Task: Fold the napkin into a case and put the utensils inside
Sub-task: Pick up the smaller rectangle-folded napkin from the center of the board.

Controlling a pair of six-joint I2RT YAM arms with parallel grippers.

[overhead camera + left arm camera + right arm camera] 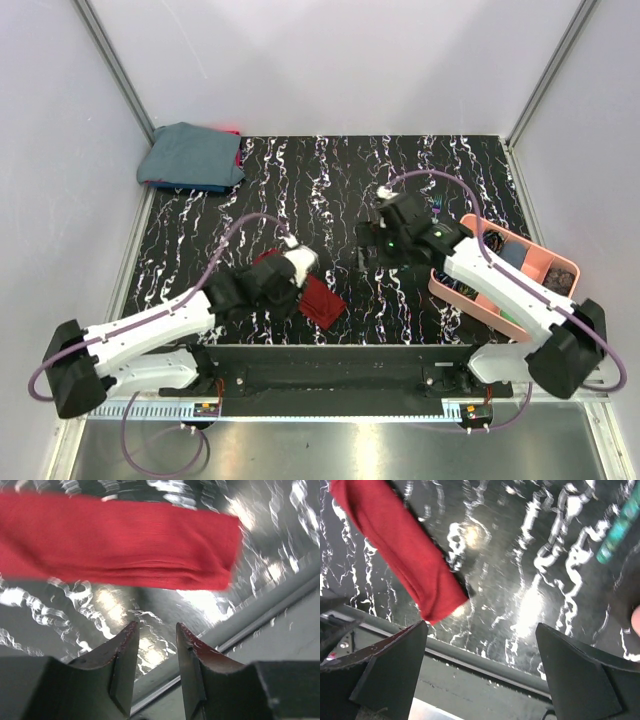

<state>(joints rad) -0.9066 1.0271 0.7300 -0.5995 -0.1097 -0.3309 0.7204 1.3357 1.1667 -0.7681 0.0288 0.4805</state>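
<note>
The dark red napkin lies folded into a narrow case (322, 302) near the table's front edge; it also shows in the left wrist view (120, 545) and the right wrist view (395, 545). My left gripper (288, 285) hovers over its middle, with the jaws (156, 627) a little apart and empty. My right gripper (372, 250) is wide open and empty (480, 630), to the right of the case. A blurred teal-handled utensil (619, 527) shows at the right wrist view's upper right. The spoon is not visible.
A pink compartment tray (450, 290) with small items stands at the right under my right arm. A blue-grey cloth bundle (190, 155) lies at the back left corner. The table's metal front rail (485, 655) is close below both grippers.
</note>
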